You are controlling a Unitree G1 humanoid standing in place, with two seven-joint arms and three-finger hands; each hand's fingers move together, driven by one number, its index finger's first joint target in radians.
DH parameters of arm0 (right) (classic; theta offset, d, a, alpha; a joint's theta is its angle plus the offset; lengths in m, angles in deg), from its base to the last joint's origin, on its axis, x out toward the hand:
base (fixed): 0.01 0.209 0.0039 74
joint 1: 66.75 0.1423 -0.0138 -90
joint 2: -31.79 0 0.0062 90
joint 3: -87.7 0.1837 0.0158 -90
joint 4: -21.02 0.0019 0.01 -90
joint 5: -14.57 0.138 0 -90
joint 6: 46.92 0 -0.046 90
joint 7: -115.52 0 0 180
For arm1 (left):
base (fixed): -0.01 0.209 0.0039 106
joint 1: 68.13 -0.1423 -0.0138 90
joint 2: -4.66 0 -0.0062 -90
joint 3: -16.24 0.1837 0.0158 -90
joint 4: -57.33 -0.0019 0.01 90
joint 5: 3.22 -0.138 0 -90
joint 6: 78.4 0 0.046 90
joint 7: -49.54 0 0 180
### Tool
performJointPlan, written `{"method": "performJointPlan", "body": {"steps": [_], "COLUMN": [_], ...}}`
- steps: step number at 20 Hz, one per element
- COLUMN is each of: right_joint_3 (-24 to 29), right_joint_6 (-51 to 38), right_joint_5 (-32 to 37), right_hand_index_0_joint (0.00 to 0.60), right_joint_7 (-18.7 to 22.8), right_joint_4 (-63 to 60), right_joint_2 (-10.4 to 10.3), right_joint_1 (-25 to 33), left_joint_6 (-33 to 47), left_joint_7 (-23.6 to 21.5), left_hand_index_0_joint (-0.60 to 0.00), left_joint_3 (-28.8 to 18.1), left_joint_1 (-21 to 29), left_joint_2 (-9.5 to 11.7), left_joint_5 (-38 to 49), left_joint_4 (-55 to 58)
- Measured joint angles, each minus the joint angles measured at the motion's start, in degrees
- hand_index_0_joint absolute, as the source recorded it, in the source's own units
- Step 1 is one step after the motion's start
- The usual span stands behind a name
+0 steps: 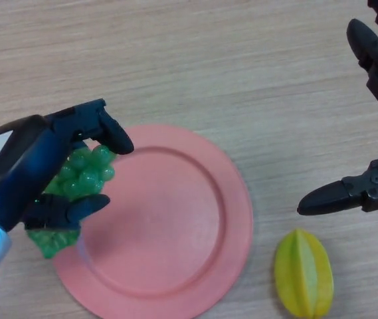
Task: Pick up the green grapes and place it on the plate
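At the view's left, the left hand point(32, 176) is clenched around the green grapes point(82, 176), fingers curled over the top of the bunch and thumb hooked under its lower side, so the fruit sits over the left rim of the pink plate point(195, 226). Whether the bunch already rests on the rim or hangs just above it cannot be told, because the hand and the grapes cover that edge. That is the main risk: if the fingers let go here, the lower tail of the bunch, which pokes out beyond the rim toward the wooden table point(189, 73), could pull the whole cluster off the edge instead of into the plate's flat centre. A loose outer grape could also drop free, since only part of the bunch is pinned and the far side of the grip is hidden behind the palm. Carrying it further right over the centre looks like the safer release point. Further right, a yellow starfruit point(303, 274) lies just beside the plate's lower right rim, apart from it and in no danger unless the plate gets shoved. At the right edge the right hand point(375, 100) hangs idle with fingers relaxed and spread, holding nothing; its palm is cut off by the frame.
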Motion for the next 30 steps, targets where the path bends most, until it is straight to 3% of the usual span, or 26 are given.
{"method": "performJointPlan", "body": {"steps": [1,2,3,4,8,11,13,16,19,21,23,26,30], "right_joint_3": [0.0,0.0,0.0,-0.05,-0.57,-2.51,-2.64,-2.47,-2.66,-2.67,-2.44,-2.2,-2.38], "right_joint_6": [0.0,0.0,0.0,0.01,0.03,1.11,2.19,3.33,4.39,4.4,4.84,5.66,5.65], "right_joint_5": [0.0,0.0,-0.01,-0.19,-3.27,-3.84,-3.75,-3.33,-3.23,-3.23,-3.03,1.92,2.53], "right_hand_index_0_joint": [0.0,0.0,0.0,0.0,0.0,0.0,0.0,0.0,0.0,0.0,0.0,0.0,0.0], "right_joint_7": [0.0,0.0,0.0,0.0,0.01,0.02,0.02,0.36,2.52,2.6,2.67,5.65,6.22], "right_joint_4": [0.02,0.05,0.11,0.36,1.38,1.84,2.18,2.25,2.87,3.99,4.34,4.41,4.43], "right_joint_2": [-0.01,-0.01,-0.02,-0.02,-0.03,-0.86,-0.95,-0.97,-0.96,-0.98,-0.99,-0.54,-0.2], "right_joint_1": [-0.01,-0.01,-0.01,0.03,0.84,2.05,2.87,3.44,4.5,4.41,4.56,4.91,4.08], "left_joint_6": [0.85,3.69,6.26,10.74,11.28,4.95,-0.47,-20.27,-20.34,-19.36,-15.96,-15.53,-15.87], "left_joint_7": [0.05,1.36,3.15,5.8,7.39,6.58,0.6,-5.45,-11.08,-20.42,-25.05,-29.22,-35.6], "left_hand_index_0_joint": [-0.3,-0.15,-0.05,0.0,0.0,0.0,0.0,0.0,0.0,0.0,0.0,0.0,0.0], "left_joint_3": [-0.02,-0.32,-1.28,-3.32,-6.89,-7.7,-8.78,-14.73,-19.87,-24.21,-24.66,-24.02,-24.15], "left_joint_1": [-0.21,-0.93,-1.81,-3.46,-2.49,0.5,2.27,4.41,3.45,3.06,1.69,1.57,1.64], "left_joint_2": [0.0,0.03,0.03,0.06,0.06,-0.07,-0.32,-2.32,-0.89,0.79,3.34,4.98,7.25], "left_joint_5": [-0.46,-1.8,-1.86,-2.25,-1.51,6.21,16.52,44.61,61.27,68.82,71.86,79.58,86.22], "left_joint_4": [-0.02,-0.07,-0.09,-0.3,-0.56,1.16,1.13,5.09,2.19,0.75,0.78,2.01,4.92]}}
